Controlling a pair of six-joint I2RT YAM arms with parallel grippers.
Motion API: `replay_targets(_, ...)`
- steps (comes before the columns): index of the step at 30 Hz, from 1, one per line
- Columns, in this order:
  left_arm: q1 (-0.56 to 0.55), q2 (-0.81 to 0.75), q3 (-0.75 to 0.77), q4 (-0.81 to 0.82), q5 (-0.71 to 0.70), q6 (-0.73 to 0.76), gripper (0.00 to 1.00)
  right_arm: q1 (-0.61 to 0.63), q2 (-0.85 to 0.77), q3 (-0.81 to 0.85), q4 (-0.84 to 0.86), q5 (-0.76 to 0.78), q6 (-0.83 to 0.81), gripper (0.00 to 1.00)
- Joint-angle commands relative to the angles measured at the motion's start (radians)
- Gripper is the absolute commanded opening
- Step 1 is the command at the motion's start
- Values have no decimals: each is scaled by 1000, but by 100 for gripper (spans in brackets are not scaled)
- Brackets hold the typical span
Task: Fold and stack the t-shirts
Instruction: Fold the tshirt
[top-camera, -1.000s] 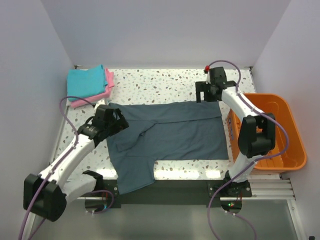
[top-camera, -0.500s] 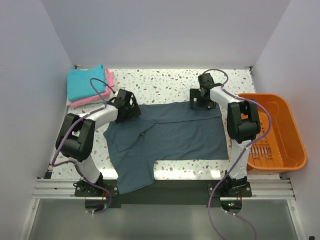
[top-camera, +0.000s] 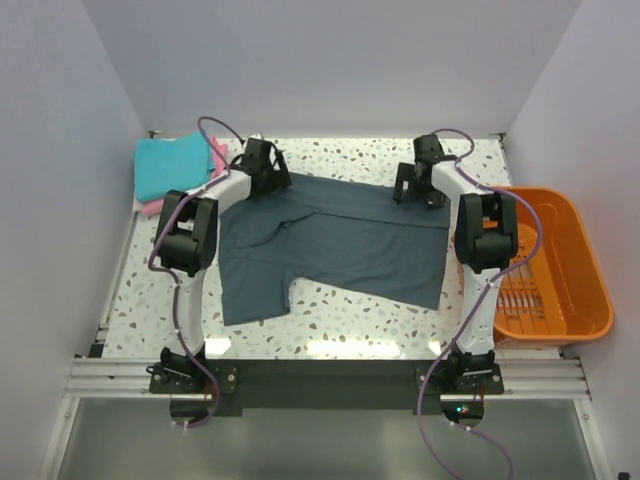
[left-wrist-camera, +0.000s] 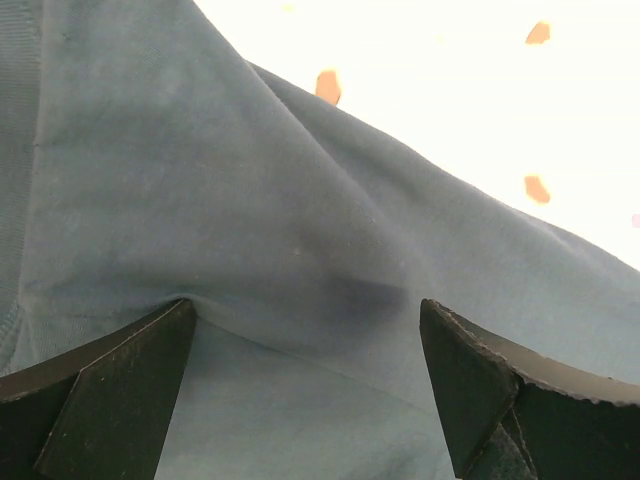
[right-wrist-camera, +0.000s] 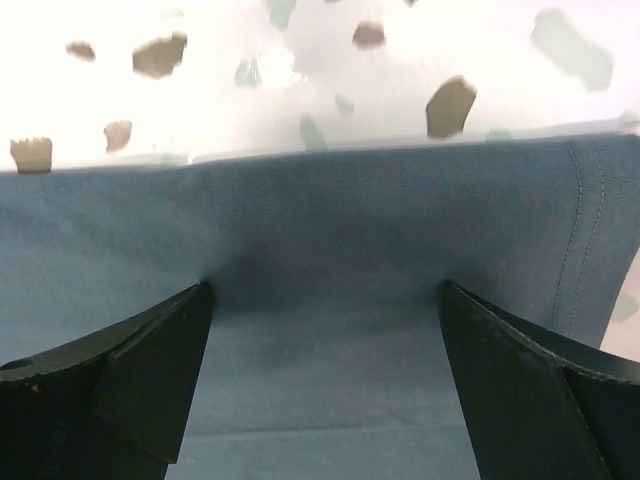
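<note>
Jaws spread wide and holding nothing, the left gripper and right gripper now rest on the far edge of the slate t-shirt. It has slid up off the near table edge and lies flat, likely ready for folding. The turquoise t-shirt and pink t-shirt sit just outside the left gripper

A t-shirt lies spread across the middle of the table, with one part reaching toward the near left. In the far left corner two folded t-shirts are stacked, the upper t-shirt on the lower t-shirt, just left of the spread one. A bin stands at the table's right side. The left gripper is down on the spread t-shirt's far left corner, and the right gripper on its far right corner. The arms run along its left and right sides.
</note>
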Motion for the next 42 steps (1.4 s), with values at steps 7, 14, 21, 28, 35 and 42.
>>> replay_targets(7,64,170,216,-62,88,74,100,-21,176,239,-71,49,-27,99)
replay_targets(14,60,79,299,-78,177,103,100,-13,79,311,-104,6,-79,99)
replay_targets(21,-15,-272,111,-179,106,168,100,110,-237,100,-92,78,-101,99)
replay_targets(28,-98,-723,-531,-211,-36,25,100,293,-670,-459,19,193,130,98)
replay_targets(35,-144,-1053,-905,-369,-68,-193,100,370,-920,-796,103,170,330,99)
replay_targets(42,-149,-1308,-1143,-377,-77,-395,100,372,-1003,-862,76,204,358,98)
